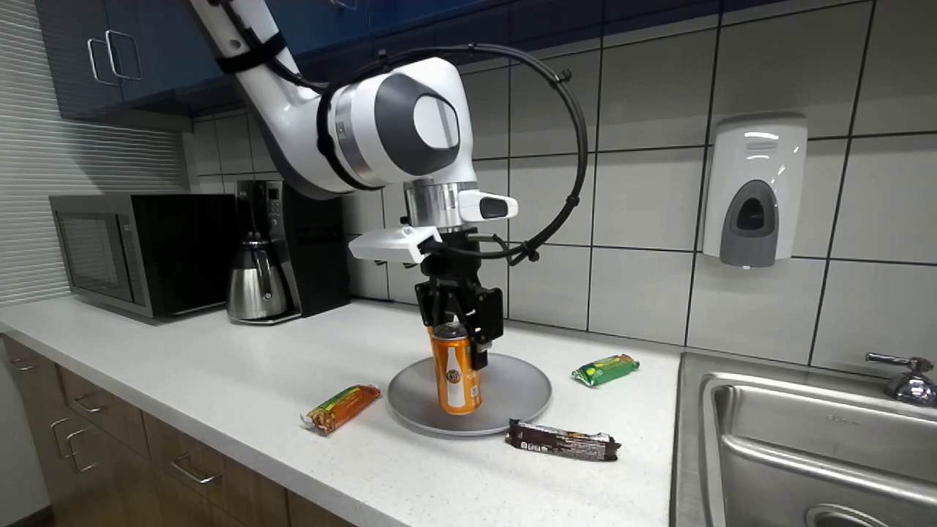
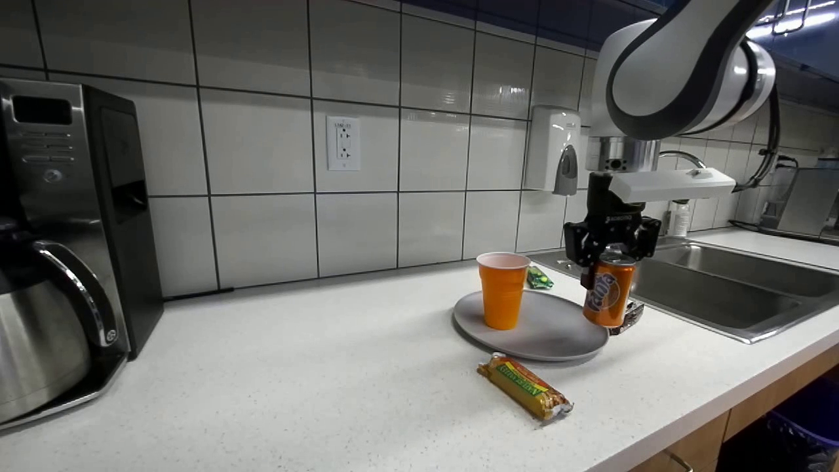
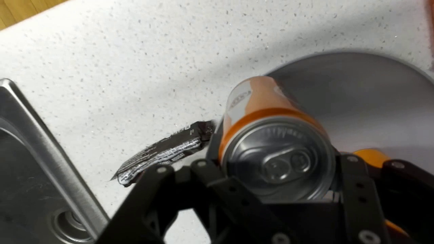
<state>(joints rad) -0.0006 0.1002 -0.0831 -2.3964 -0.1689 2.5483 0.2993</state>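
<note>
An orange soda can (image 1: 457, 380) is gripped by my gripper (image 1: 458, 345), its fingers on opposite sides near the top. In the wrist view the can's silver lid (image 3: 278, 159) fills the space between the jaws. The can leans slightly over the edge of a grey round plate (image 2: 550, 337); whether its base touches the plate I cannot tell. On the plate stands an orange cup (image 2: 503, 295), upright, with a pale inside; the can mostly hides it in an exterior view. A dark brown wrapped bar (image 1: 562, 441) lies close by, beside the plate.
An orange-yellow packet (image 2: 526, 388) and a green packet (image 1: 606, 369) lie on the white counter around the plate. The steel sink's rim (image 3: 44, 142) borders that side. A soap dispenser (image 1: 758, 190) hangs on the tiles. A coffee maker (image 1: 315, 249) and microwave (image 1: 183, 252) stand farther along.
</note>
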